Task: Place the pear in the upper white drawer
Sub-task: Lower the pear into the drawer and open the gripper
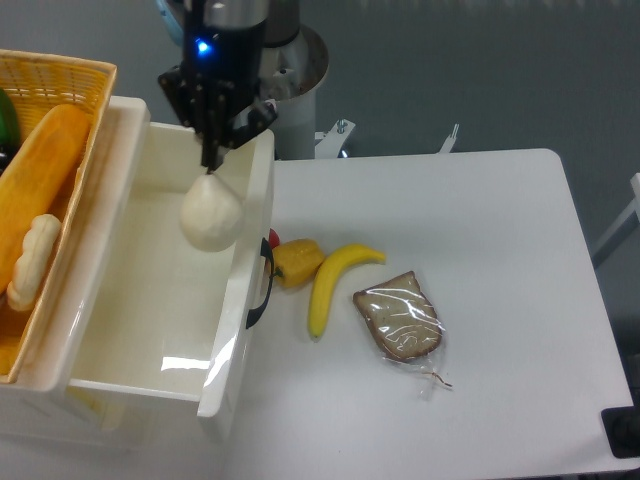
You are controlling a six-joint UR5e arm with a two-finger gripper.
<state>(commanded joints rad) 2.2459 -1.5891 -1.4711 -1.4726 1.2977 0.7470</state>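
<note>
— Where's the pear (211, 214) at this moment?

— Hanging over the upper white drawer (115, 352), up near its far right corner, just inside the right wall. It's clear of the drawer floor as far as I can see; the bottom under it is bare white plastic.

— And the gripper (212, 158)?

— Pointing down at a tilt, fingers pinched together on the narrow top of the pear, right at the stem end. The fruit dangles below the fingertips. A blue light glows on the wrist above.

— What's on the table (500, 300) itself?

— Along its left edge, right against the drawer front with the black handle (262, 290), sits a small yellow pepper (297, 261). Just beside that lies a banana (332, 284), curving toward the middle. A slice of bread in a clear bag (400, 320) lies next to the banana, closer to the near edge. None of them touches the pear.

— Anything left of the drawer?

— A yellow wicker basket (68, 75) pressed against the drawer's left wall, with a long orange loaf-like thing (38, 175) in it and something pale (30, 262) lower down. I can't tell what that one is.
</note>
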